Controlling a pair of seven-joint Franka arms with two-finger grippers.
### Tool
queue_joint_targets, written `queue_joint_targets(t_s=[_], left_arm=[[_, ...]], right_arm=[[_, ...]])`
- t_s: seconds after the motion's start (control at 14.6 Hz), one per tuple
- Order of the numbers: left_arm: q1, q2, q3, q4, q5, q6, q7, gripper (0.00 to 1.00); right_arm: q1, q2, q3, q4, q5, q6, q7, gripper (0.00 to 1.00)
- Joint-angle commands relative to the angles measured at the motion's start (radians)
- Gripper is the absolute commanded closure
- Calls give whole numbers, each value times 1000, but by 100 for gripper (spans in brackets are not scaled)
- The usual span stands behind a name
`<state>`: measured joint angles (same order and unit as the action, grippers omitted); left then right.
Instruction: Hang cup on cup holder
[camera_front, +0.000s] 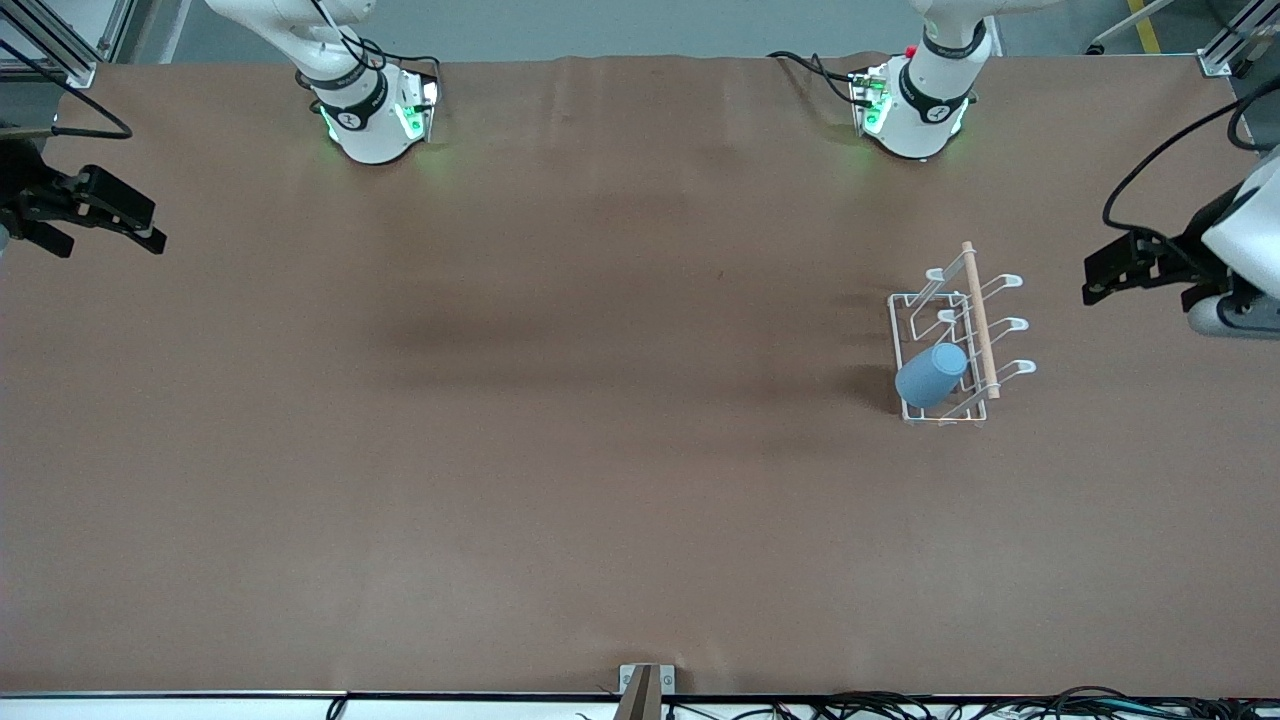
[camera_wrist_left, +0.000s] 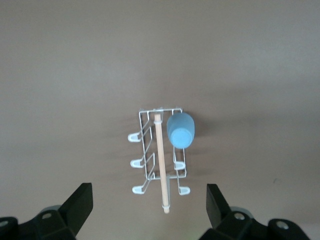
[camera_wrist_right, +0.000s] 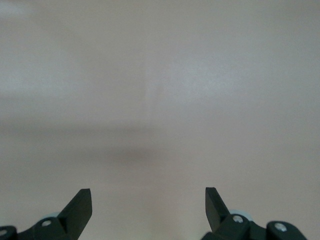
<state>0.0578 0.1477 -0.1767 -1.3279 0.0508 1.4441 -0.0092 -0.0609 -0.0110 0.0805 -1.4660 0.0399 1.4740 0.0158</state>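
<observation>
the cup (camera_front: 931, 374) already sits mouth-down on one of the cup holder (camera_front: 955, 340) prongs, the one nearest the front camera on the side facing the right arm's end of the surface (camera_front: 600, 450). in the left wrist view the cup (camera_wrist_left: 180, 130) shows its closed base, tilted along the prong, with the holder's wooden rod (camera_wrist_left: 162, 162) running just beside it. judged from this, the hanging itself looks done and the step in hand is the retreat, or the close of the task.

the left pincer (camera_front: 1100, 275) hangs over the left arm's end of the surface, apart from the holder, its fingers spread wide with nothing between them; the left wrist view shows the left pincer (camera_wrist_left: 150, 202) with both black fingertips (camera_wrist_left: 82, 197) well clear of the rack. the right pincer (camera_front: 140, 225) waits over the right arm's end of the surface, also spread apart and empty; the right wrist view shows the right pincer (camera_wrist_right: 148, 202) over bare brown surface only.

the next move probably calls for little: keep the left arm away from the looped prong tips pointing toward it, so the rack is not nudged and the cup not shaken loose. the holder stands near the left arm's end but well in from every edge. the middle of the surface is open, with wide room for either arm.
</observation>
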Motion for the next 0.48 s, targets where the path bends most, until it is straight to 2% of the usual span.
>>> queue_joint_targets(t_s=[0.0, 0.21, 0.41], left_arm=[[-29, -167, 23, -225, -15, 103, -69, 0], [-32, -255, 23, -342, -22, 165, -112, 0], [-30, -264, 23, -347, -29, 154, -130, 0]], right_arm=[[-11, -3, 8, -4, -8, -3, -5, 0], [-13, -3, 8, -4, -8, -3, -5, 0], [-16, -3, 8, -5, -8, -4, -7, 0]])
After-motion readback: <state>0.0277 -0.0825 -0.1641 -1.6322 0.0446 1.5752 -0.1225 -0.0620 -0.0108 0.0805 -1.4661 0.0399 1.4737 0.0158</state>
